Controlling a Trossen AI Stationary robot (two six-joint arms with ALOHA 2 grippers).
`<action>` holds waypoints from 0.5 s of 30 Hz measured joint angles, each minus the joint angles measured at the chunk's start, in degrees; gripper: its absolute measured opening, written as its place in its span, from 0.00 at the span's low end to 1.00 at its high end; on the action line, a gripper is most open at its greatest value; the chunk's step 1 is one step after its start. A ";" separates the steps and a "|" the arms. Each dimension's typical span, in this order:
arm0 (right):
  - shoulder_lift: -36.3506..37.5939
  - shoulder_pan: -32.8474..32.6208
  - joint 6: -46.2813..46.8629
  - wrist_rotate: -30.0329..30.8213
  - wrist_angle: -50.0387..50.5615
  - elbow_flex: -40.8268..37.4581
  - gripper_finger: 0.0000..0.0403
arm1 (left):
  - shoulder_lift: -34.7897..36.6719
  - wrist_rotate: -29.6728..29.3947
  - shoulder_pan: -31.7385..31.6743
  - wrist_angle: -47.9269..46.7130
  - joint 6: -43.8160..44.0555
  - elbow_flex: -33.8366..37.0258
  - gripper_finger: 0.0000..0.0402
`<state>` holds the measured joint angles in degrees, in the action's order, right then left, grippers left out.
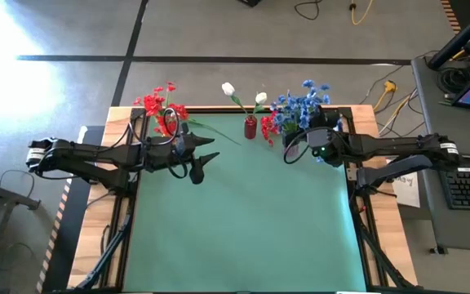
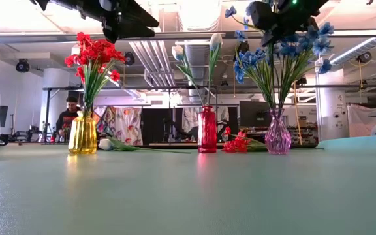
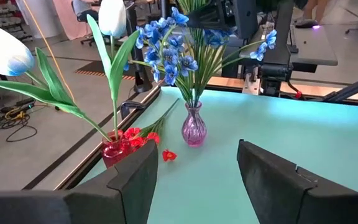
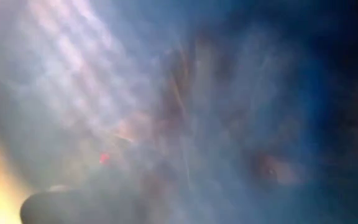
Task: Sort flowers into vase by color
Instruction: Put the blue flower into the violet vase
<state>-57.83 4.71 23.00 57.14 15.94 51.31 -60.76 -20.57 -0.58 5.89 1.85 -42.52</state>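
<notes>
Left gripper (image 3: 194, 180) we see part open, empty, above the green table mat (image 1: 243, 220); right gripper (image 1: 310, 131) closed among blue flowers (image 2: 279, 39) in the purple glass vase (image 2: 277, 134); an open workshop lies behind.

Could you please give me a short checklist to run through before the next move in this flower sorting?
1. Left gripper free to pick: ok, open and empty above the table.
2. Right gripper clear of the blue flowers: not ok, it sits shut among the blooms over the purple vase.
3. All flowers in vases: not ok, a red flower lies on the table between the red vase and the purple vase; a white flower lies beside the yellow vase.
4. Vases upright: ok.
5. Right gripper holding a stem: cannot tell.
</notes>
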 joint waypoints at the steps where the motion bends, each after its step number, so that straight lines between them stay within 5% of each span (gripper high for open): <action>1: -0.21 0.05 -0.01 0.24 -0.01 0.00 0.03 | 0.00 0.00 0.00 0.02 0.00 0.00 0.52; 15: -1.43 0.22 -0.02 0.55 2.63 0.00 0.03 | 0.01 -0.03 0.00 -0.54 0.02 0.02 0.52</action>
<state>-59.26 4.93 22.98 57.69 18.57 51.31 -60.75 -20.60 -0.58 5.34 1.87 -42.50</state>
